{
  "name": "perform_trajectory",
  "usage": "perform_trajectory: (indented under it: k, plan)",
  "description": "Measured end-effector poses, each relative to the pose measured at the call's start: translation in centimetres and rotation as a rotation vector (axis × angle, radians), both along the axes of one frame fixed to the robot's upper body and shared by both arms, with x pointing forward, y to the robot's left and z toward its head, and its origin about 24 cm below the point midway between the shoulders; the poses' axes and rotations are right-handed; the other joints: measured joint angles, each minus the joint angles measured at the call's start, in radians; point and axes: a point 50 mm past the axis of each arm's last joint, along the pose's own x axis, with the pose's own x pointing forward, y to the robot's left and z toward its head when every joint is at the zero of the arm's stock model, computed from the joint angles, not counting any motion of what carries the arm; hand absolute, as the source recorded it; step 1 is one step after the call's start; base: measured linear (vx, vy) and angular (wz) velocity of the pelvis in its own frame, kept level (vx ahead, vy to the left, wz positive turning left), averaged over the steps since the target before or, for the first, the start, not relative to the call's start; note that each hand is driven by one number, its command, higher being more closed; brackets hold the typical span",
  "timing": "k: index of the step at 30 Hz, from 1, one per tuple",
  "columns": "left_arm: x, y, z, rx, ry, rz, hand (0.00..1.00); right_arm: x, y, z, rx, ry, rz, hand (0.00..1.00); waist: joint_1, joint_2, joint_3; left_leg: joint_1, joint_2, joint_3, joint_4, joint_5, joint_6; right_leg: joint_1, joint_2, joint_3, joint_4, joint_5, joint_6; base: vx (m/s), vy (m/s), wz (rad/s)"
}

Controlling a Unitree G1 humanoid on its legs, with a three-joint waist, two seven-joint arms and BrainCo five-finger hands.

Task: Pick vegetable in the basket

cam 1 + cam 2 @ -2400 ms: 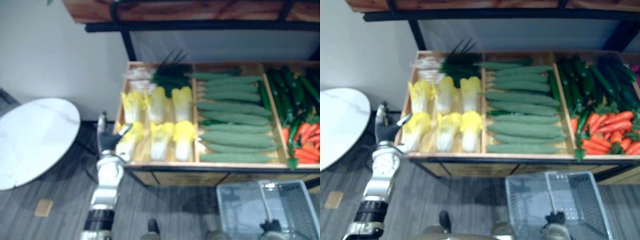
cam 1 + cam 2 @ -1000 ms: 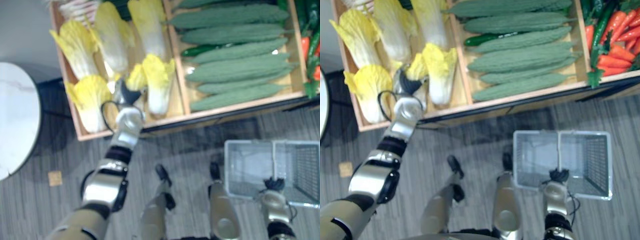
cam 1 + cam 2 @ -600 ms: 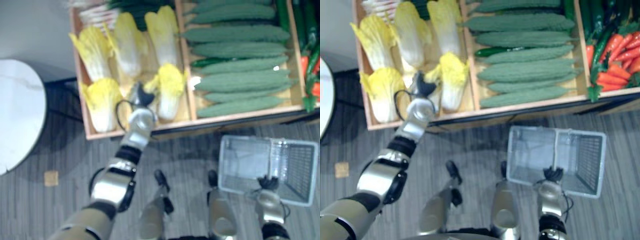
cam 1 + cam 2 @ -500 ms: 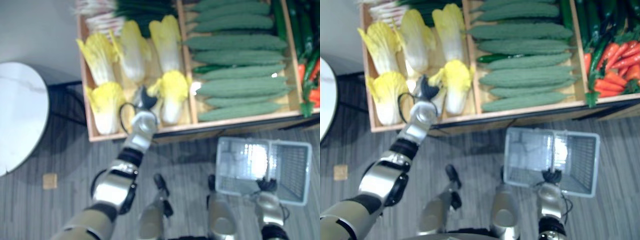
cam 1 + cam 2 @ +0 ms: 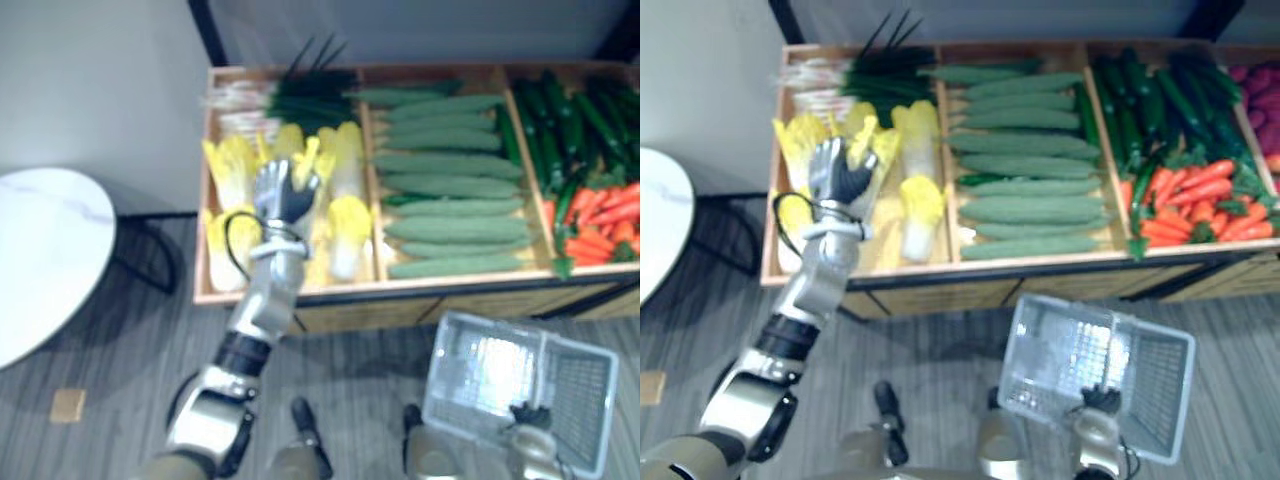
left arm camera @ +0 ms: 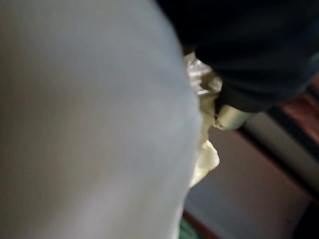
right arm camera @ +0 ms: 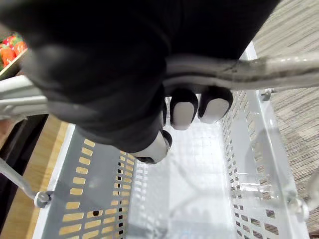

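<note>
the wooden produce shelf (image 5: 1040,263) stands behind the grey basket (image 5: 1145,385), whose handle the right hand (image 7: 182,112) holds in curled fingers, while the left hand (image 5: 840,172) clasps a yellow cabbage (image 5: 872,140) above the shelf's left compartment.

Green gourds (image 5: 455,190) fill the wooden bench's (image 5: 480,300) middle bay, with carrots (image 5: 600,225) in the right. A round white table (image 5: 45,260) stands apart, left.

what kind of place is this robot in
Probably a grocery shop's produce aisle, or a mock-up of one: a wooden display stand split into bins of cabbages, green gourds and carrots, and a plastic shopping basket that the right hand carries by its handle.
</note>
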Motion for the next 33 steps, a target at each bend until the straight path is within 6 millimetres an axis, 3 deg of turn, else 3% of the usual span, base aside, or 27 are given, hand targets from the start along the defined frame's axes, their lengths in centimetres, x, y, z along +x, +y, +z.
perform_trajectory:
  k: [1, 2, 3, 4, 5, 8, 9, 10, 11, 12, 14, 16, 17, 18, 19, 20, 21, 22, 24, 25, 26, 27, 28, 30, 31, 32, 33]
  plan:
    - [-0.9, 0.4, 0.3, -0.024, -0.038, 0.009, 1.0, 0.3, 0.0, 0.1, -0.009, -0.001, 0.017, 1.0, 0.001, 0.008, -0.01, 0.008, 0.012, 0.034, 0.005, -0.01, 0.002, 0.006, -0.055, -0.199, 0.018, -0.021, -0.098, 0.0, 0.05, -1.13]
    - [-1.9, 0.8, 0.3, -0.039, -0.069, 0.016, 1.0, 0.6, 0.2, 0.3, -0.019, -0.005, 0.045, 1.0, 0.011, 0.007, -0.026, 0.018, 0.031, 0.089, 0.006, -0.013, 0.009, 0.001, -0.116, -0.379, 0.067, -0.031, -0.163, 0.02, 0.076, -1.22]
    - [-2.3, 0.9, 0.1, -0.045, -0.078, 0.013, 1.0, 0.7, 0.4, 0.4, -0.023, -0.009, 0.057, 1.0, 0.017, 0.002, -0.031, 0.029, 0.041, 0.114, 0.007, -0.011, 0.015, 0.001, -0.145, -0.442, 0.094, -0.031, -0.169, 0.04, 0.042, -1.34]
    - [-3.0, 1.5, -0.7, -0.051, -0.069, 0.024, 1.0, 1.2, 0.9, 0.6, -0.031, -0.016, 0.099, 1.0, 0.019, -0.019, -0.04, 0.053, 0.042, 0.173, 0.007, -0.006, 0.006, -0.001, -0.195, -0.54, 0.133, 0.063, -0.205, 0.04, -0.029, -1.58]
    - [-3.7, 2.1, -2.6, -0.071, -0.006, 0.038, 1.0, 1.9, 1.4, 0.9, -0.046, -0.024, 0.149, 1.0, 0.017, -0.018, -0.047, 0.092, 0.052, 0.245, 0.008, -0.012, -0.006, -0.01, -0.198, -0.599, 0.154, 0.113, -0.135, 0.04, -0.036, -1.45]
    - [-4.8, 0.9, -5.5, -0.086, 0.106, -0.053, 1.0, 3.3, 2.2, 1.9, -0.089, -0.067, 0.23, 1.0, 0.015, -0.02, -0.052, 0.118, 0.093, 0.363, 0.063, -0.061, -0.041, -0.035, -0.152, -0.617, 0.102, 0.122, -0.117, 0.0, -0.098, -1.44]
    - [-5.3, -0.2, -7.2, -0.106, 0.181, -0.116, 1.0, 4.1, 2.5, 2.5, -0.103, -0.093, 0.268, 1.0, 0.014, -0.018, -0.057, 0.125, 0.114, 0.431, 0.099, -0.084, -0.057, -0.035, -0.123, -0.649, 0.038, 0.078, -0.093, 0.0, -0.13, -1.66]
    - [-5.5, -1.0, -8.4, -0.115, 0.229, -0.143, 1.0, 4.5, 2.5, 2.9, -0.111, -0.105, 0.287, 1.0, 0.015, -0.004, -0.064, 0.128, 0.128, 0.462, 0.102, -0.092, -0.059, -0.035, -0.119, -0.682, 0.042, 0.063, -0.091, 0.0, -0.116, -1.62]
    - [-5.8, -2.4, -10.7, -0.122, 0.344, -0.206, 1.0, 4.8, 2.7, 3.5, -0.143, -0.126, 0.326, 1.0, 0.01, 0.001, -0.072, 0.136, 0.145, 0.509, 0.122, -0.106, -0.072, -0.049, -0.154, -0.682, 0.132, 0.057, -0.086, 0.0, -0.079, -1.33]
    - [-6.0, -3.3, -12.7, -0.114, 0.445, -0.254, 1.0, 4.8, 2.9, 3.8, -0.151, -0.134, 0.344, 1.0, 0.0, -0.004, -0.075, 0.16, 0.144, 0.54, 0.157, -0.122, -0.085, -0.067, -0.154, -0.655, 0.15, 0.04, -0.053, 0.06, -0.13, -1.4]
    - [-7.1, -5.2, -16.4, -0.143, 0.638, -0.328, 1.0, 4.6, 3.1, 4.2, -0.158, -0.155, 0.374, 1.0, -0.032, 0.021, -0.085, 0.184, 0.198, 0.583, 0.233, -0.143, -0.066, -0.082, -0.108, -0.592, 0.159, 0.035, -0.061, 0.11, -0.128, -1.07]
    - [-8.6, -7.1, -20.2, -0.184, 0.845, -0.393, 1.0, 4.1, 3.9, 4.5, -0.154, -0.174, 0.413, 1.0, -0.049, 0.035, -0.09, 0.199, 0.318, 0.59, 0.455, -0.161, -0.022, -0.109, -0.037, -0.479, 0.162, 0.012, -0.082, 0.11, -0.131, -1.51]
    - [-9.0, -7.3, -20.8, -0.188, 0.878, -0.403, 1.0, 4.0, 4.2, 4.5, -0.152, -0.178, 0.43, 1.0, -0.049, 0.039, -0.09, 0.196, 0.349, 0.563, 0.515, -0.156, 0.001, -0.11, -0.014, -0.449, 0.156, 0.007, -0.089, 0.09, -0.11, -1.44]
    - [-9.4, -7.4, -21.3, -0.188, 0.903, -0.41, 1.0, 4.0, 4.8, 4.5, -0.147, -0.18, 0.451, 1.0, -0.049, 0.042, -0.092, 0.192, 0.375, 0.514, 0.575, -0.142, 0.038, -0.112, 0.014, -0.411, 0.143, 0.004, -0.094, 0.04, -0.095, -1.52]
    - [-10.5, -7.7, -22.3, -0.216, 0.95, -0.417, 1.0, 3.8, 6.2, 4.3, -0.127, -0.183, 0.501, 1.0, -0.038, 0.051, -0.097, 0.151, 0.402, 0.345, 0.692, -0.096, 0.109, -0.109, 0.073, -0.335, 0.104, 0.002, -0.109, 0.05, -0.091, -1.95]
    - [-11.2, -7.8, -22.9, -0.24, 0.977, -0.415, 1.0, 3.9, 7.0, 4.3, -0.123, -0.184, 0.547, 1.0, -0.029, 0.059, -0.096, 0.108, 0.369, 0.191, 0.767, -0.146, 0.086, -0.11, 0.102, -0.269, 0.079, 0.006, -0.116, 0.11, -0.045, -2.45]
    - [-11.8, -8.3, -23.5, -0.231, 1.01, -0.43, 1.0, 3.8, 8.1, 4.1, -0.109, -0.178, 0.607, 1.0, -0.021, 0.065, -0.096, 0.047, 0.279, 0.016, 0.826, -0.256, 0.05, -0.116, 0.136, -0.187, 0.064, 0.013, -0.128, 0.13, 0.006, -2.45]
    - [-12.5, -8.7, -24.1, -0.209, 1.042, -0.45, 1.0, 3.5, 9.3, 3.8, -0.091, -0.166, 0.672, 1.0, -0.008, 0.07, -0.098, 0.003, 0.198, -0.09, 0.827, -0.302, 0.055, -0.113, 0.165, -0.126, 0.056, 0.014, -0.13, 0.18, 0.041, -2.01]
    - [-13.3, -9.2, -24.5, -0.201, 1.062, -0.474, 1.0, 3.1, 10.7, 3.5, -0.065, -0.154, 0.741, 1.0, -0.004, 0.076, -0.093, -0.033, 0.146, -0.154, 0.835, -0.309, 0.065, -0.087, 0.206, -0.057, 0.041, 0.014, -0.13, 0.17, 0.042, -1.47]
    - [-13.8, -9.7, -24.6, -0.192, 1.072, -0.498, 1.0, 2.8, 11.6, 3.3, -0.047, -0.152, 0.78, 1.0, -0.003, 0.079, -0.094, -0.047, 0.112, -0.222, 0.856, -0.333, 0.049, -0.06, 0.222, -0.017, 0.014, 0.014, -0.129, 0.25, 0.088, -1.47]
    - [-13.8, -10.3, -24.3, -0.196, 1.057, -0.526, 1.0, 3.2, 12.3, 3.8, -0.042, -0.179, 0.808, 1.0, 0.002, 0.079, -0.089, -0.099, 0.054, -0.289, 0.848, -0.408, 0.028, -0.056, 0.234, 0.047, -0.005, 0.015, -0.131, 0.22, 0.079, -1.08]
    - [-13.7, -10.4, -24.3, -0.197, 1.054, -0.528, 1.0, 3.3, 12.5, 3.9, -0.042, -0.186, 0.812, 1.0, 0.005, 0.077, -0.086, -0.106, 0.042, -0.299, 0.838, -0.419, 0.027, -0.056, 0.234, 0.06, -0.007, 0.015, -0.131, 0.21, 0.118, -1.06]
    - [-13.6, -10.7, -24.0, -0.206, 1.043, -0.538, 1.0, 3.8, 13.0, 4.3, -0.037, -0.21, 0.831, 1.0, 0.023, 0.068, -0.078, -0.134, -0.01, -0.345, 0.763, -0.447, 0.024, -0.052, 0.234, 0.117, -0.015, 0.018, -0.136, 0.14, 0.124, -1.03]
    - [-13.6, -10.8, -23.8, -0.241, 1.04, -0.544, 1.0, 4.5, 13.9, 4.8, -0.036, -0.237, 0.873, 1.0, 0.043, 0.071, -0.073, -0.167, -0.067, -0.397, 0.594, -0.441, 0.017, -0.032, 0.234, 0.165, -0.05, 0.018, -0.135, 0.12, 0.128, -1.13]
    - [-13.4, -10.9, -23.5, -0.246, 1.025, -0.55, 1.0, 4.8, 14.3, 5.2, -0.041, -0.254, 0.904, 1.0, 0.046, 0.093, -0.072, -0.165, -0.067, -0.415, 0.422, -0.412, -0.01, -0.013, 0.252, 0.18, -0.085, 0.02, -0.129, 0.16, 0.166, -1.27]
    - [-13.4, -10.7, -23.5, -0.245, 1.021, -0.544, 1.0, 5.0, 14.8, 5.5, -0.039, -0.271, 0.934, 1.0, 0.071, 0.111, -0.063, -0.145, -0.035, -0.381, 0.398, -0.337, 0.015, 0.001, 0.278, 0.211, -0.063, 0.037, -0.101, 0.16, 0.166, -1.26]
    - [-13.3, -10.3, -23.6, -0.241, 1.023, -0.531, 1.0, 5.0, 15.3, 5.6, -0.031, -0.28, 0.945, 1.0, 0.082, 0.102, -0.063, -0.135, -0.042, -0.362, 0.411, -0.336, 0.017, 0.003, 0.26, 0.224, -0.041, 0.044, -0.09, 0.26, 0.241, -0.96]
